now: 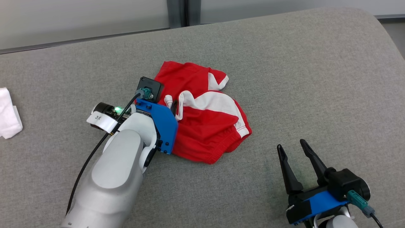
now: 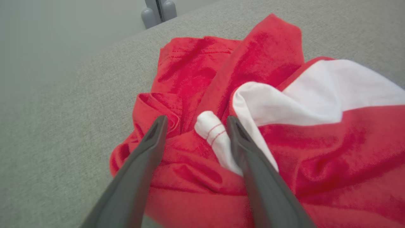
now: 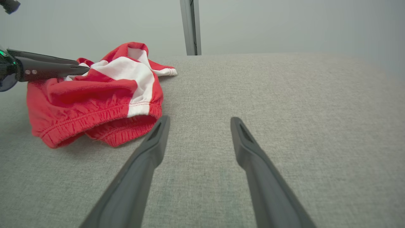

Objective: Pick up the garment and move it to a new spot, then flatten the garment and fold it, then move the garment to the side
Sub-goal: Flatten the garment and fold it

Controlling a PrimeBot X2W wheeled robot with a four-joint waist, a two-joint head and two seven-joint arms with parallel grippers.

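- Grey fabric bench [image 1: 284, 79], pale wall [image 1: 79, 19] behind.
- Red-and-white garment [image 1: 202, 126] lies crumpled mid-bench.
- Left gripper [image 2: 194, 118] spread apart over its white fold.
- Right gripper [image 1: 291, 143] spread apart above the bench nearby.

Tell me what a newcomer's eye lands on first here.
The crumpled red and white garment stands out in the middle of the grey cushion. Next comes the left hand, open and straddling a white roll of the cloth, then the right hand, open at the lower right.
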